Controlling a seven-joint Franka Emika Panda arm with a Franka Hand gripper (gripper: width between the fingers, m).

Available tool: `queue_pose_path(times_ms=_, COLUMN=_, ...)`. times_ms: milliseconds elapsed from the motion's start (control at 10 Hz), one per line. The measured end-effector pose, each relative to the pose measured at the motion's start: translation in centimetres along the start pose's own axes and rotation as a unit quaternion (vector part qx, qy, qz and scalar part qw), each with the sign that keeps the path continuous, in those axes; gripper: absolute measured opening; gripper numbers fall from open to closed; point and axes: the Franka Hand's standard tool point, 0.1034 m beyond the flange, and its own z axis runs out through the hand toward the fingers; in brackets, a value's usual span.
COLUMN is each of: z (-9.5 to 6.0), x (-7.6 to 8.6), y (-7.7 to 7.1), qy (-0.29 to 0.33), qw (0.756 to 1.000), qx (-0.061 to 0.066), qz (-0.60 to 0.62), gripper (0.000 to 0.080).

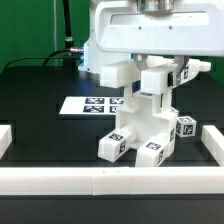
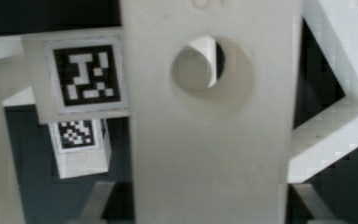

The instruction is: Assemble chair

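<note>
Filling the exterior view, black table (image 1: 40,90) with white border rails (image 1: 100,180) at its edges. Partly built chair (image 1: 145,125) stands mid-table, just to the exterior view's right of the marker board (image 1: 85,104). The gripper (image 1: 152,64) is clamped on the chair's level top part. Wrist view: holed panel (image 2: 211,140) close up, tag (image 2: 91,75) beside it.

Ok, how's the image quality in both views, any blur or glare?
Exterior view: even light, no glare, the white chair fairly sharp against the black table. Wrist view: very close and dimmer, the holed panel soft, the tag slightly blurred.
</note>
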Motion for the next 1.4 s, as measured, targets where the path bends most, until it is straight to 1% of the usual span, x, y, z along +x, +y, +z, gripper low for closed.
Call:
queue_pose_path(times_ms=100, z=0.18, x=0.01, y=0.14, qy=0.001, qw=1.0, qx=0.0, qz=-0.002, gripper=0.0285)
queue_pose_path(times_ms=600, z=0.16, x=0.14, y=0.11, qy=0.003, qw=1.0, qx=0.0, qz=-0.003, gripper=0.0285)
queue_pose_path(times_ms=900, z=0.17, x=0.1, y=0.36, qy=0.002, qw=1.0, qx=-0.001, qz=-0.002, gripper=0.0285)
queue_pose_path(times_ms=1400, z=0.14, x=0.14, y=0.22, qy=0.006, qw=1.0, qx=0.001, qz=-0.002, gripper=0.0285)
